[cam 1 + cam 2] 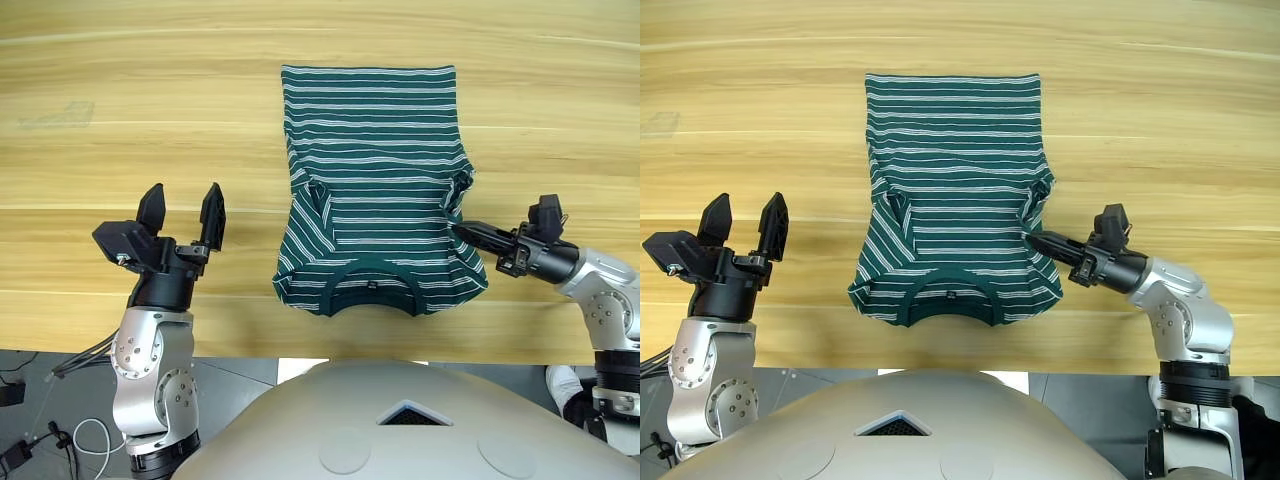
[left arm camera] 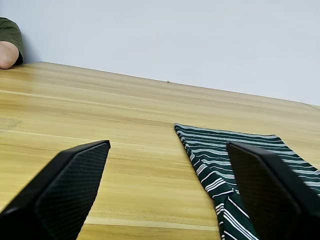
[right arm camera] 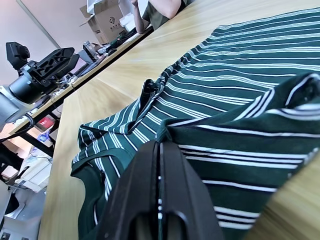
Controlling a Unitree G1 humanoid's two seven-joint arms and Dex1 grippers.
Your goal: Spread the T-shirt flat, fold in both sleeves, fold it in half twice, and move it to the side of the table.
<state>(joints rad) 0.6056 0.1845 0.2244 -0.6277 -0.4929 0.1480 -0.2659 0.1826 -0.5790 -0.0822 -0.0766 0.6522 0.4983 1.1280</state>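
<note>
Jaws on the left gripper (image 1: 183, 195) stand wide apart with nothing between them. It hangs over bare wooden table (image 1: 120, 80), well to the left of the cloth and touching none of it.

Moving across, the green-and-white striped T-shirt (image 1: 370, 150) lies in the middle of the table, its collar (image 1: 370, 272) at the near edge and its hem (image 1: 368, 70) at the far side. The body looks smooth and flat. The left sleeve (image 1: 315, 200) is turned in over the chest, and the right sleeve (image 1: 455, 190) is still being folded in; that one bunches a little at its outer edge (a small pucker, not a tidy crease).

On the right, the right gripper (image 1: 465, 230) lies low over the table with its two fingers pressed together. Its tip sits at the shirt's right edge, just below the bunched sleeve. From the right wrist view I see cloth lifted at the fingertips, so I take it as closed on the shirt, holding the fabric.

As for progress, I would say the spreading is done and the left sleeve is in, with the right one still being folded. That puts the job somewhere near its middle. Neither of the two half-folds has been made, since the shirt shows its full length from collar to hem. It also sits at the centre of the table, not off to the side.
</note>
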